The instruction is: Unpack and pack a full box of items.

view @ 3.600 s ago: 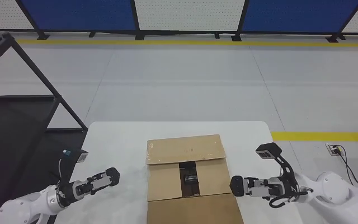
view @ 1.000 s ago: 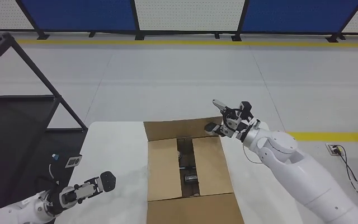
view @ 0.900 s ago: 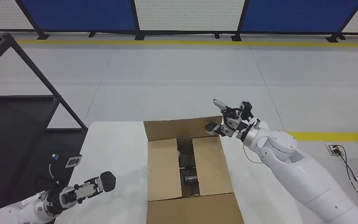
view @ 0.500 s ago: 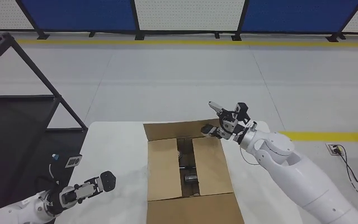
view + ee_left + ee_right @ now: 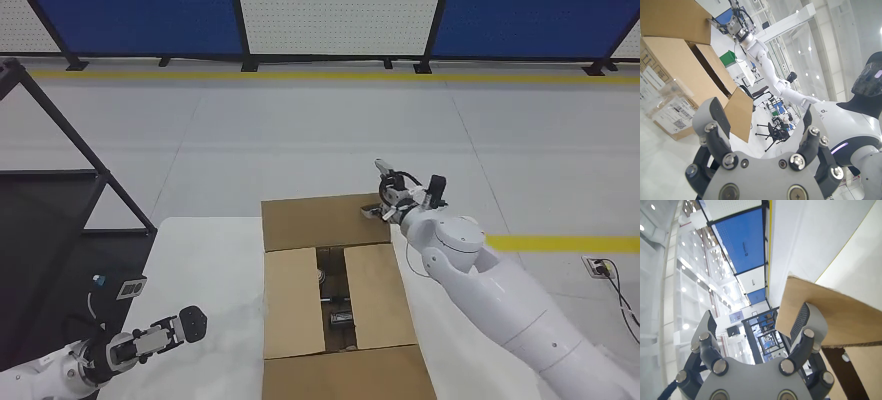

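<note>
The cardboard box point(image 5: 335, 315) stands in the middle of the white table point(image 5: 215, 270). Its far flap point(image 5: 322, 222) is tipped up and back, and the two side flaps lie nearly flat with a gap between them. Dark items point(image 5: 338, 300) show through that gap. My right gripper point(image 5: 384, 203) is open at the far flap's right corner, with one finger point(image 5: 803, 318) against the flap point(image 5: 836, 317). My left gripper point(image 5: 190, 323) is open and holds nothing, well above the table's front left, apart from the box point(image 5: 676, 62). The left wrist view also shows the right gripper point(image 5: 723, 24) at the raised flap.
A black rack point(image 5: 60, 230) stands beside the table's left edge. The near flap point(image 5: 345, 375) hangs out toward the front edge. Bare table lies on either side of the box.
My right gripper has gone from beside the box's near right to the far flap's corner, then pushed away from me. The far flap has swung up and back. My left arm has barely moved.
</note>
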Controlling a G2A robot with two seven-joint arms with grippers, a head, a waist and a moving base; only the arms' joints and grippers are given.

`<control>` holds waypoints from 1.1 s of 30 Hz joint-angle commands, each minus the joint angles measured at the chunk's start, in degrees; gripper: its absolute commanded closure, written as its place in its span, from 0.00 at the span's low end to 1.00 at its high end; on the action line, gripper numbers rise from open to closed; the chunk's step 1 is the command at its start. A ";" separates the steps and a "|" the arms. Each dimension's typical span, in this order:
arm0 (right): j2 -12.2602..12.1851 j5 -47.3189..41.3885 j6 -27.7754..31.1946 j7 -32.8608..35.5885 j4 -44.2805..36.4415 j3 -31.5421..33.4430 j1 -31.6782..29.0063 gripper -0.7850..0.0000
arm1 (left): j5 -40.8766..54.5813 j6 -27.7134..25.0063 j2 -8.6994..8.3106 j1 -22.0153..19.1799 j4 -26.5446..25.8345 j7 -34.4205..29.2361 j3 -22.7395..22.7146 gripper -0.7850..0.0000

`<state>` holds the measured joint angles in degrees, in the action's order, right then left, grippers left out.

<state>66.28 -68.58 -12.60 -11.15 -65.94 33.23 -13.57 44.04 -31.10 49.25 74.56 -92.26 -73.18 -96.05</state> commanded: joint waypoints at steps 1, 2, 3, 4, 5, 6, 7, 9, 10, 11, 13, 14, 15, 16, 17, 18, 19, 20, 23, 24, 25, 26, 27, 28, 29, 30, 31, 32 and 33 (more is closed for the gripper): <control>1.31 0.30 -1.18 -1.48 2.27 -0.92 1.15 0.00 | 0.00 0.00 0.00 0.00 0.00 0.00 0.00 0.00; 1.98 0.11 -1.72 -1.51 3.26 -1.28 1.64 0.00 | 0.00 0.00 0.00 0.00 0.00 0.00 0.00 0.00; 2.60 0.08 -1.83 -1.60 4.40 -1.51 2.09 0.00 | 0.00 0.00 0.00 0.00 0.00 0.00 0.00 0.00; 3.19 0.47 -1.98 -2.05 5.48 -1.86 2.50 0.00 | 0.00 0.00 0.00 0.00 0.00 0.00 0.00 0.00; 3.79 0.58 -2.05 -2.38 6.38 -2.11 2.82 0.00 | 0.00 0.00 0.00 0.00 0.00 0.00 0.00 0.00; 4.37 0.63 -2.20 -2.74 7.34 -2.31 3.11 0.00 | 0.00 0.00 0.00 0.00 0.00 0.00 0.00 0.00; 4.94 0.96 -2.45 -3.47 8.28 -2.56 3.46 0.00 | 0.00 0.00 0.00 0.00 0.00 0.00 0.00 0.00; 6.05 1.83 -3.12 -4.29 9.73 -3.22 3.98 0.00 | 0.00 0.00 0.00 0.00 0.00 0.00 0.00 0.00; 6.56 2.46 -3.48 -4.83 10.54 -3.51 4.27 0.00 | 0.00 0.00 0.00 0.00 0.00 0.00 0.00 0.00; 7.07 3.14 -3.83 -5.24 11.22 -3.85 4.48 0.00 | 0.00 0.00 0.00 0.00 0.00 0.00 0.00 0.00; 8.02 3.65 -4.39 -5.80 12.85 -4.05 4.85 0.00 | 0.00 0.00 0.00 0.00 0.00 0.00 0.00 0.00; 8.48 3.92 -4.56 -6.23 13.61 -4.13 4.98 0.00 | 0.00 0.00 0.00 0.00 0.00 0.00 0.00 0.00; 8.93 3.86 -4.74 -6.15 14.32 -4.11 5.05 0.00 | 0.00 0.00 0.00 0.00 0.00 0.00 0.00 0.00; 9.35 3.71 -5.04 -5.83 15.15 -4.04 5.10 0.00 | 0.00 0.00 0.00 0.00 0.00 0.00 0.00 0.00; 9.74 3.82 -5.56 -5.48 15.98 -4.07 5.20 0.00 | 0.00 0.00 0.00 0.00 0.00 0.00 0.00 0.00; 10.12 4.06 -6.17 -5.24 16.81 -4.13 5.32 0.00 | 0.00 0.00 0.00 0.00 0.00 0.00 0.00 0.00; 10.48 4.27 -6.69 -4.95 17.58 -4.15 5.44 0.00 | 0.00 0.00 0.00 0.00 0.00 0.00 0.00 0.00; 10.82 4.46 -7.20 -4.63 18.34 -4.14 5.51 0.00 | 0.00 0.00 0.00 0.00 0.00 0.00 0.00 0.00; 11.60 5.33 -8.96 -2.88 20.33 -3.98 5.86 0.00 | 0.00 0.00 0.00 0.00 0.00 0.00 0.00 0.00; 11.76 5.91 -9.76 -2.04 20.87 -3.98 6.00 0.00 | 0.00 0.00 0.00 0.00 0.00 0.00 0.00 0.00; 11.84 6.13 -10.06 -1.50 21.24 -3.84 6.06 0.00 | 0.00 0.00 0.00 0.00 0.00 0.00 0.00 0.00; 11.92 6.42 -10.42 -0.60 21.74 -3.58 6.06 0.00 | 0.00 0.00 0.00 0.00 0.00 0.00 0.00 0.00; 11.95 7.01 -11.11 0.32 22.13 -3.47 6.08 0.00 | 0.00 0.00 0.00 0.00 0.00 0.00 0.00 0.00; 11.95 7.40 -11.59 0.99 22.37 -3.37 6.10 0.00 | 0.00 0.00 0.00 0.00 0.00 0.00 0.00 0.00; 11.92 8.13 -12.30 1.87 22.73 -3.24 6.12 0.00 | 0.00 0.00 0.00 0.00 0.00 0.00 0.00 0.00; 11.88 8.78 -12.83 2.46 23.07 -3.03 6.09 0.00 | 0.00 0.00 0.00 0.00 0.00 0.00 0.00 0.00; 11.83 9.48 -13.31 2.95 23.29 -2.85 6.01 0.00 | 0.00 0.00 0.00 0.00 0.00 0.00 0.00 0.00; 11.77 10.18 -13.70 3.35 23.47 -2.65 5.90 0.00 | 0.00 0.00 0.00 0.00 0.00 0.00 0.00 0.00; 11.69 10.64 -13.94 3.98 23.51 -2.34 5.73 0.00 | 0.00 0.00 0.00 0.00 0.00 0.00 0.00 0.00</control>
<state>78.02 -58.29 -26.36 -7.60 -42.45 30.67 -7.72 44.04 -31.10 49.25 74.56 -92.26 -73.18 -96.05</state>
